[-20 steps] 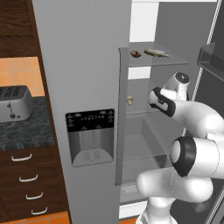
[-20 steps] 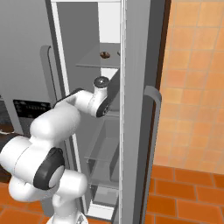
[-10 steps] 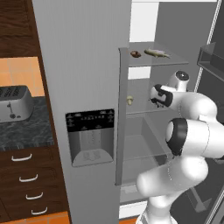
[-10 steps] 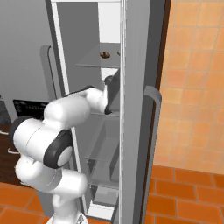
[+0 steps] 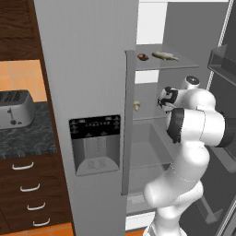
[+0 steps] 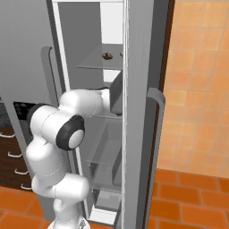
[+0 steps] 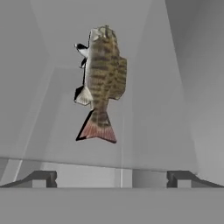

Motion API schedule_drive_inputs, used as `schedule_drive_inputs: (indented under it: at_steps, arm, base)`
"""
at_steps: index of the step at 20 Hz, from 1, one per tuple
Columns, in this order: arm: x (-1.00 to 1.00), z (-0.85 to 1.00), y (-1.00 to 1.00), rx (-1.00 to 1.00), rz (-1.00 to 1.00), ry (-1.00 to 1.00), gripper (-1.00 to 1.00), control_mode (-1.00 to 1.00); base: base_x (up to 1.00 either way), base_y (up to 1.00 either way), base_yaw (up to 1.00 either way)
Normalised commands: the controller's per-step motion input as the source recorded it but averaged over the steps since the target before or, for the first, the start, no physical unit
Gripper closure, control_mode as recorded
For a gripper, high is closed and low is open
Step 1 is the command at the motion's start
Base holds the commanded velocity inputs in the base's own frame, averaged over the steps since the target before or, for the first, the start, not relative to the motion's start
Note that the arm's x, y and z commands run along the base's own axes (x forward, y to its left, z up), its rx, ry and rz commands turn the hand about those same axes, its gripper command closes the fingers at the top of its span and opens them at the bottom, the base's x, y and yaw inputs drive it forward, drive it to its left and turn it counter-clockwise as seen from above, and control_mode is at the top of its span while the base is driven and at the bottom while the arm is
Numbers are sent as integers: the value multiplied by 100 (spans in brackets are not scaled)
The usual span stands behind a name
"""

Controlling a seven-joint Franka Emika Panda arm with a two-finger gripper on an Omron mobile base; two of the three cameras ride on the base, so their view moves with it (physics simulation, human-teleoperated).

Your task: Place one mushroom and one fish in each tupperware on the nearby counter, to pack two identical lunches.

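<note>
A dark reddish-brown mushroom point(image 5: 143, 57) and a pale fish point(image 5: 166, 56) lie side by side on the top glass shelf of the open fridge. From the right base view the mushroom point(image 6: 106, 56) shows on that shelf. My gripper point(image 5: 163, 98) is inside the fridge, just below that shelf. In the hand view a striped tan fish point(image 7: 103, 74) lies ahead, its reddish tail toward my gripper point(image 7: 111, 179). The fingertips point(image 7: 41, 178) stand wide apart, open, with nothing between them. Both tupperware trays are out of view. The dark speckled counter point(image 5: 23, 138) lies at the left.
A silver toaster point(image 5: 14, 108) stands on the counter above brown drawers point(image 5: 27, 193). A small pale lump point(image 5: 137, 105) sits on the middle shelf. The fridge's grey dispenser door point(image 5: 94, 143) is at my left, the open right door point(image 6: 143, 112) close beside the arm.
The arm has folded up closer to the fridge and the hand has edged a little deeper in under the top shelf. The mushroom and fish have not moved.
</note>
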Motion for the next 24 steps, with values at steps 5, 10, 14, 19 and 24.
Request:
schedule_drive_inputs:
  at_steps: [5, 10, 14, 19, 24]
  arm:
    - [12, -35, 13, 0, 7, 5, -100, -100]
    - [36, -20, 1, 0, 1, 0, -100, -100]
    - [67, -9, 2, 0, 0, 0, -100, -100]
    - [51, 0, 0, 0, 0, 0, -100, -100]
    - [9, -24, 4, 0, 0, 0, -100, -100]
  base:
    - [0, 0, 0]
    - [0, 0, 0]
    - [0, 0, 0]
    - [0, 0, 0]
    - [0, 0, 0]
